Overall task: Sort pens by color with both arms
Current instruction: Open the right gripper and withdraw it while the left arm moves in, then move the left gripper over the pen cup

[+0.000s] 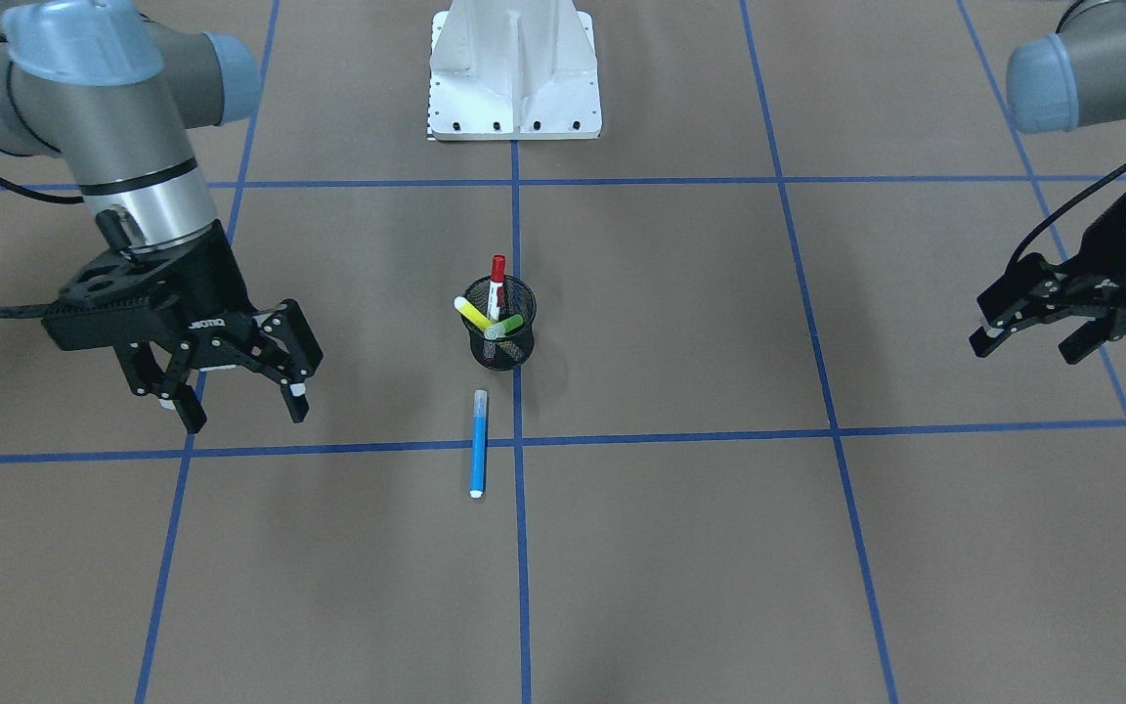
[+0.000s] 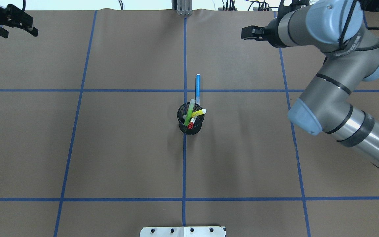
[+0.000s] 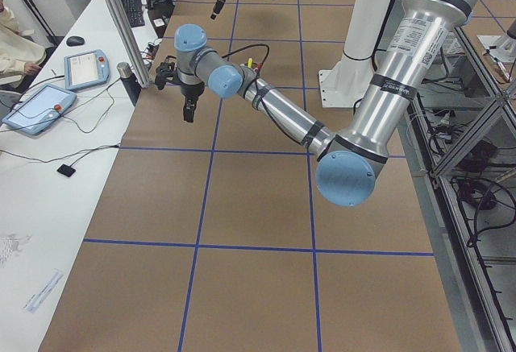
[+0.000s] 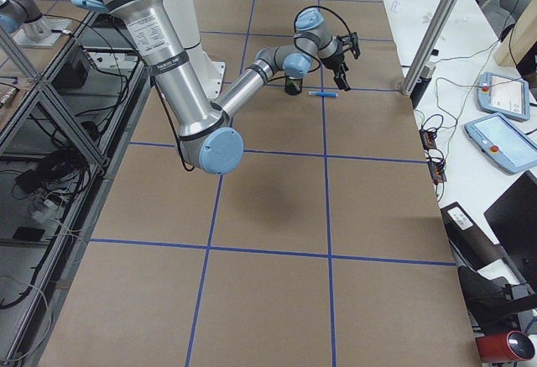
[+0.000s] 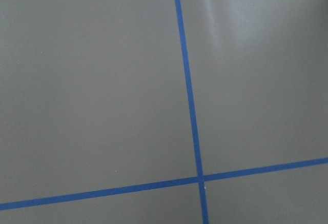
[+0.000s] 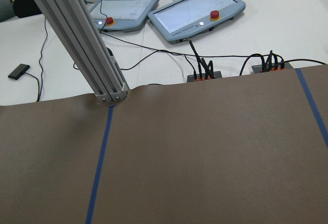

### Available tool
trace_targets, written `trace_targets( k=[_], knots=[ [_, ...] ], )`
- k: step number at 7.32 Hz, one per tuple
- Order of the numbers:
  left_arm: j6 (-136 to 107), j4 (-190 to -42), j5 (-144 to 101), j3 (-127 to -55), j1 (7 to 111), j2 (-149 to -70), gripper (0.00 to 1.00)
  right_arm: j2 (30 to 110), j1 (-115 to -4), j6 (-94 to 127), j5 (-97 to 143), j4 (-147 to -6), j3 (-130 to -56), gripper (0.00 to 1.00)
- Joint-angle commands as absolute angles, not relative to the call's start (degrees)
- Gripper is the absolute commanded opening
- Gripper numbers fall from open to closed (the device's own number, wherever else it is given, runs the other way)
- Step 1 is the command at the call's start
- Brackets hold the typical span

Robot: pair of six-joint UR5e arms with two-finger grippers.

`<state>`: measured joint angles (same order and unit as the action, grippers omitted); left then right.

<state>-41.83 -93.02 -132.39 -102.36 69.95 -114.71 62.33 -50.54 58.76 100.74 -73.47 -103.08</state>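
Right hand (image 1: 245, 417) splayed wide (empty)

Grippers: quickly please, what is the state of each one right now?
Left gripper: open, holding nothing.
Right gripper: open, holding nothing.

Pens: 4, one of each colour: blue pen (image 1: 477, 445), red-capped pen (image 1: 497, 284), yellow pen (image 1: 471, 314), green pen (image 1: 504, 326). Mesh cup (image 1: 499, 350): 1, frame centre; white pedestal base (image 1: 514, 78): 1, top centre. Arms: 2, with right arm (image 1: 123, 147) upper left of the front view and left arm (image 1: 1091, 68) upper right.
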Motion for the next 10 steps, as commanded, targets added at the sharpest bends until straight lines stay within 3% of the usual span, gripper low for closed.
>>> trace_targets(
  k=[1,4,10],
  knots=[
    [-55.91,-91.58,-131.23,-105.54,64.38,-118.91,1.00,68.61,-54.05,49.35,108.78,-79.52,-107.56,1.00],
    [-70.45,-91.50,-124.29,-105.56,52.77,-124.53,1.00,74.08,-54.23,44.50,110.38,-81.90,-108.90,1.00],
    [-85.77,-92.20,-114.80,-98.28,39.57,-135.68,1.00,74.00,-54.32,41.75,114.08,-87.54,-109.51,1.00]
  ],
)
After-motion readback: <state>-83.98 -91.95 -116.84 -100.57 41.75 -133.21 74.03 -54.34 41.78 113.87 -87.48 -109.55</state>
